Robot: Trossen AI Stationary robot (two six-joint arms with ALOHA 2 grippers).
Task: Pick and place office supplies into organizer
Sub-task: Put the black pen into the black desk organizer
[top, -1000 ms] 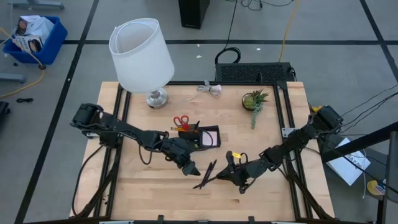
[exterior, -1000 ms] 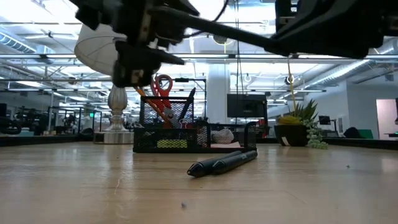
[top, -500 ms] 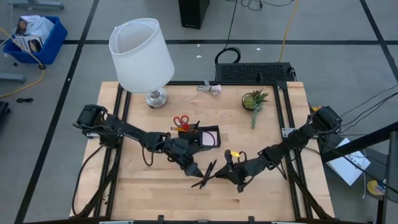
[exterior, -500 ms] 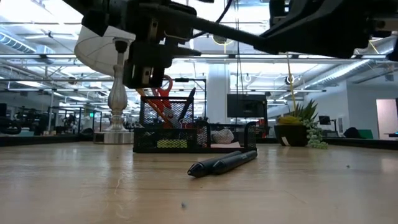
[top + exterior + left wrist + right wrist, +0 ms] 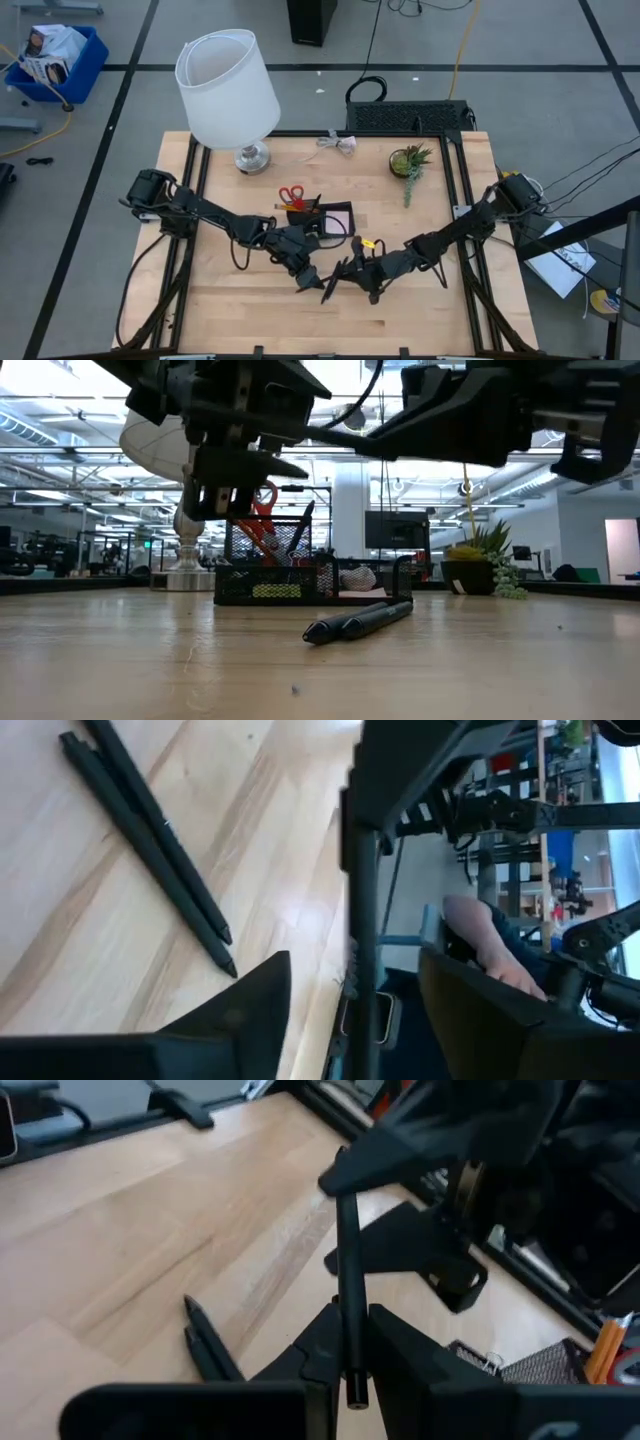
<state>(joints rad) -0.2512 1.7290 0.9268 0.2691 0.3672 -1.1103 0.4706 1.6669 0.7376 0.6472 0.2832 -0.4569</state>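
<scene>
Right claw [image 5: 345, 1365] pinches a pen [image 5: 348, 1290] above the desk [image 5: 250, 300]. Left claw [image 5: 306, 275] spread at its tip, contact unclear. Two pens [image 5: 355, 620] lie before the organizer [image 5: 280, 585].

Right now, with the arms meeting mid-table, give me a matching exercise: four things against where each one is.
Things:
1. red-handled scissors
2. two loose pens
3. held pen
4. plant

Places:
A. lying side by side on the bare table
B. standing in the organizer
C. clamped in the right gripper
D. standing on the table, on the right arm's side

Pairs: 1-B, 2-A, 3-C, 4-D
</scene>
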